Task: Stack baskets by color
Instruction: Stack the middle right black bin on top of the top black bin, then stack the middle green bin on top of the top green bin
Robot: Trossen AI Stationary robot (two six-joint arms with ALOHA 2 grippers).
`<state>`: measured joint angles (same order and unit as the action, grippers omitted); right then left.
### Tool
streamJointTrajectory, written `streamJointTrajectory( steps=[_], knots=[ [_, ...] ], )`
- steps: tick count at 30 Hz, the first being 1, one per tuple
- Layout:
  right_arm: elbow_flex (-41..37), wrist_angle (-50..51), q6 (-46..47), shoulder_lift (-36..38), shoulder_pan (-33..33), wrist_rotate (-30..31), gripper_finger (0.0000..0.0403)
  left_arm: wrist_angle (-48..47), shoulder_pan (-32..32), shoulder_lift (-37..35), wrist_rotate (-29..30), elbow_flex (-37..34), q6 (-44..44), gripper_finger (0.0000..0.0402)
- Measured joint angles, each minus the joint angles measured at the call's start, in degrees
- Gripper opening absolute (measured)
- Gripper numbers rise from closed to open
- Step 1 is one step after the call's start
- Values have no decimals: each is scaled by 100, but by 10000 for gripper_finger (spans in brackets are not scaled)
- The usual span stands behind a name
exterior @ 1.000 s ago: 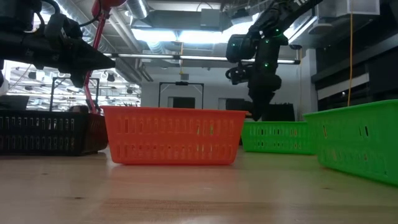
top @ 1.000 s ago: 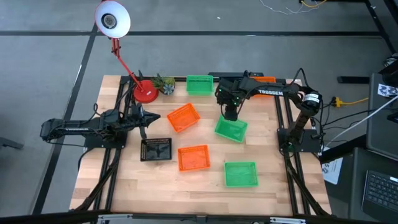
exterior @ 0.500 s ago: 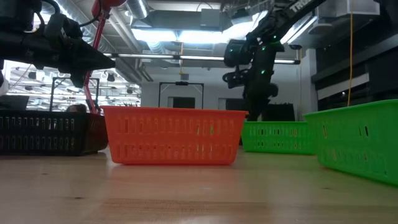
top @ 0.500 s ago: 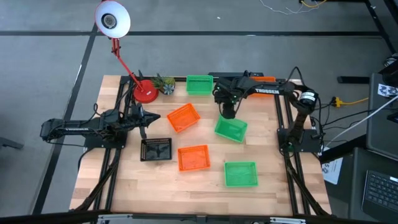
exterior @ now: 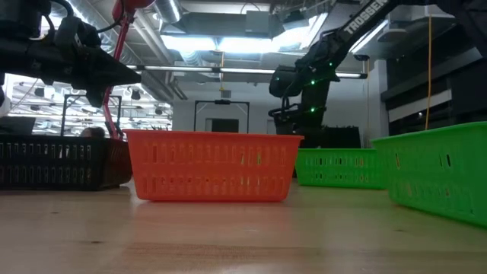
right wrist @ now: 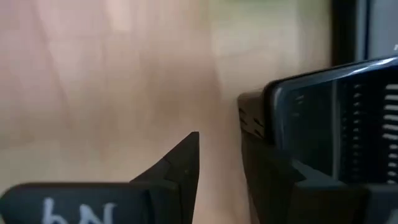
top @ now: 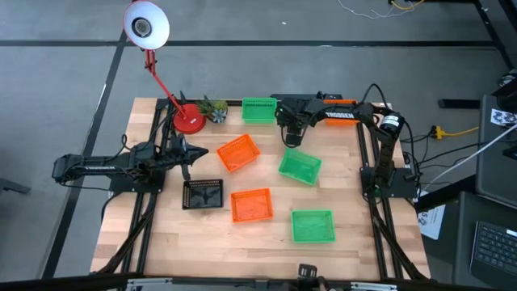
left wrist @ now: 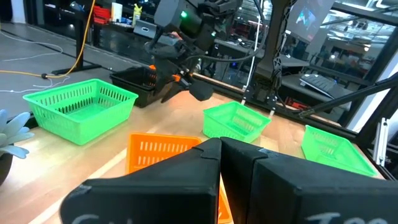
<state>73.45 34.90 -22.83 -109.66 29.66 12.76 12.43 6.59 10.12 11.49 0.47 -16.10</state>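
Six baskets lie apart on the table: green ones at the far edge (top: 259, 109), in the middle (top: 300, 167) and near the front (top: 313, 225), orange ones (top: 238, 152) (top: 251, 204), and a black one (top: 203, 194). Another black basket (left wrist: 138, 86) stands at the far edge with an orange one to the right of it. My right gripper (top: 289, 139) hangs open, pointing steeply down, between the middle green basket and that far black basket (right wrist: 323, 118); bare wood shows between its fingers. My left gripper (top: 200, 152) waits shut at the left, level above the table.
A red-based lamp (top: 188, 119) and a small plant (top: 215, 109) stand at the far left corner. Black frame rails run along both sides of the table (top: 365, 153). Bare wood lies along the near edge (top: 242, 255).
My right gripper has left the spot above the middle green basket and gone toward the far edge and a little left, sinking lower and tipping more steeply downward. Its fingers keep the same gap. No basket has moved.
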Motion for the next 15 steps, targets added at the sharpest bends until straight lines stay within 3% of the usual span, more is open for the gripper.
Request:
streamJointTrajectory(
  steps=[7,15],
  knots=[
    [0,-1,42,0,29,-60,122,0,1,-1,1,-1,2,0],
    [1,695,275,138,-245,-379,122,0,0,-1,0,0,11,0]
  ],
)
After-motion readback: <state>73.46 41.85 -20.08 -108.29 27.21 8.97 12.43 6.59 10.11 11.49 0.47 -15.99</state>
